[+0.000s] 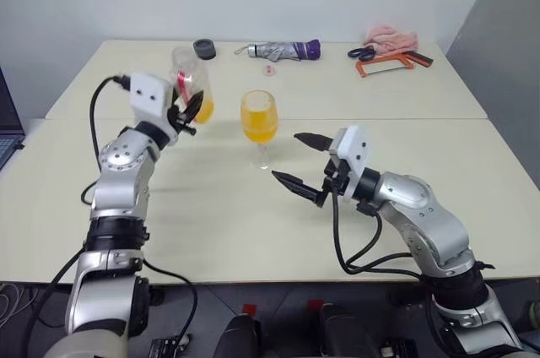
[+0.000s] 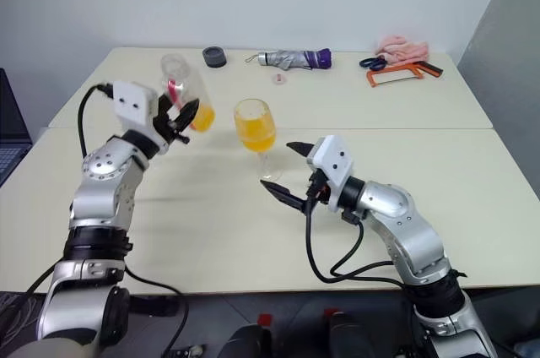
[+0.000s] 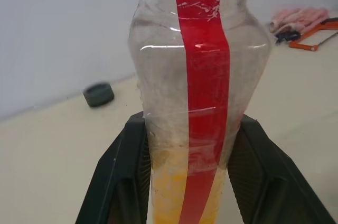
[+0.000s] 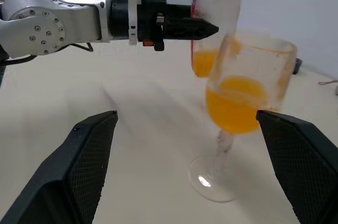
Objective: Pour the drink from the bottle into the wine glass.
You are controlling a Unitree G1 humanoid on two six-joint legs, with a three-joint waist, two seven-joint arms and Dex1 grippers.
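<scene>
Where end effector [image 3: 190,182] pinches, bottle [image 3: 198,92]

bottle [image 3: 198,102] top cut off by the left wrist view's edge, wine glass [image 4: 240,113] blurred in the right wrist view

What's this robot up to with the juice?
It has poured a drink. Its left gripper is shut on a small clear bottle, held upright with a little orange drink left at the bottom. The wine glass stands on the table, about half full of the orange drink. The right gripper waits open beside the glass, touching nothing.
</scene>
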